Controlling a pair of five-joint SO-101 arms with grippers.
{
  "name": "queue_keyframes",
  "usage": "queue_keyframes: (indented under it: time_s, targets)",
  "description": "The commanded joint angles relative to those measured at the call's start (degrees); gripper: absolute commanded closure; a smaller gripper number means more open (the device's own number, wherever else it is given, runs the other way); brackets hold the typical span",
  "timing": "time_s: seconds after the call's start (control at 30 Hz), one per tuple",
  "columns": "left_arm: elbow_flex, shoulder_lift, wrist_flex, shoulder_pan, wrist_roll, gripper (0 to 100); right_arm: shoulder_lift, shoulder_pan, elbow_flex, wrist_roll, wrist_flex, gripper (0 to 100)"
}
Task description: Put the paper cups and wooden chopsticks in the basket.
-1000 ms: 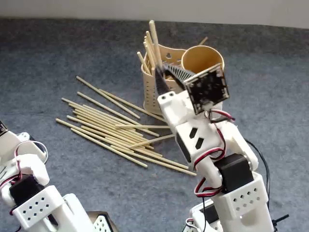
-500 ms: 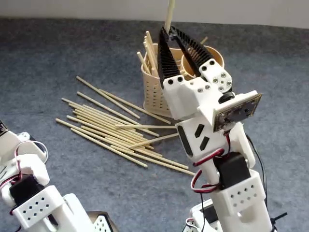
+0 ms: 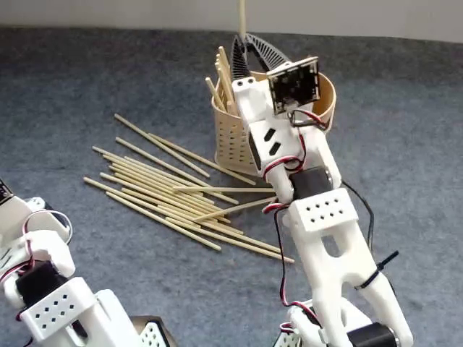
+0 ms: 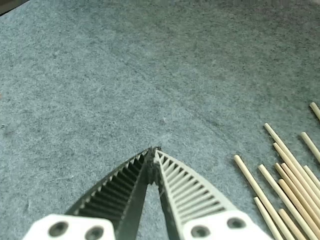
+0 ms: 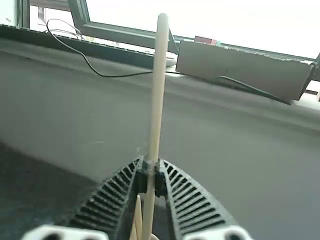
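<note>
My right gripper [image 3: 244, 45] hangs above the beige perforated basket [image 3: 230, 144], shut on one wooden chopstick [image 3: 241, 13] that stands upright and runs past the top of the high view. In the right wrist view the chopstick [image 5: 157, 90] is pinched between the tips of the right gripper [image 5: 150, 169]. Several chopsticks [image 3: 222, 76] stand in the basket, and a paper cup [image 3: 327, 97] sits in it behind the arm. A pile of chopsticks [image 3: 170, 195] lies on the grey carpet beside the basket. My left gripper [image 4: 153, 150] is shut with nothing in it, low over the carpet near several chopstick ends [image 4: 287, 175].
The left arm's white body [image 3: 40, 289] sits at the near left corner. The right arm [image 3: 318, 217] stretches from the near edge up over the basket. Open grey carpet [image 3: 79, 94] lies left of the pile and beyond it.
The right arm has stretched forward, carrying the chopstick upright over the basket, and its wrist has turned. The left arm has kept still.
</note>
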Motion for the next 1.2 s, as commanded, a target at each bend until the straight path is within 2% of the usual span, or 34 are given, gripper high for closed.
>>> queue_keyframes:
  time_s: [0.0,0.07,0.23,0.4,0.57,0.73,0.87,1.07,1.17]
  targets:
    - [-0.5,-0.7,-1.2,1.2,0.5,99,0.8,0.9,-0.8,-0.4,-1.7,99.5]
    - [-0.5,-0.7,-1.2,1.2,0.5,99,0.7,0.9,-0.7,-0.4,-1.4,98.8]
    - [-0.5,-0.7,-1.2,1.2,0.5,99,0.6,0.9,-0.5,-0.4,-1.3,88.7]
    - [-0.5,-0.7,-1.2,1.1,0.5,99,-1.3,0.8,-0.5,-0.4,0.0,88.5]
    - [-0.5,-0.7,-1.2,1.1,0.5,99,-7.0,0.6,-1.5,-0.4,13.4,88.5]
    - [-0.5,-0.7,-1.2,1.0,0.5,99,-9.8,0.5,-8.1,-0.4,25.1,88.6]
    - [-0.5,-0.7,-1.2,1.0,0.5,99,-9.6,-2.2,-14.3,-0.3,34.6,88.6]
    - [-0.5,-0.7,-1.1,0.9,0.5,99,-9.6,-4.2,-20.6,-0.3,43.3,88.6]
    - [-0.5,-0.7,-1.1,1.0,0.5,99,-9.6,-7.4,-21.8,-0.2,45.6,88.6]
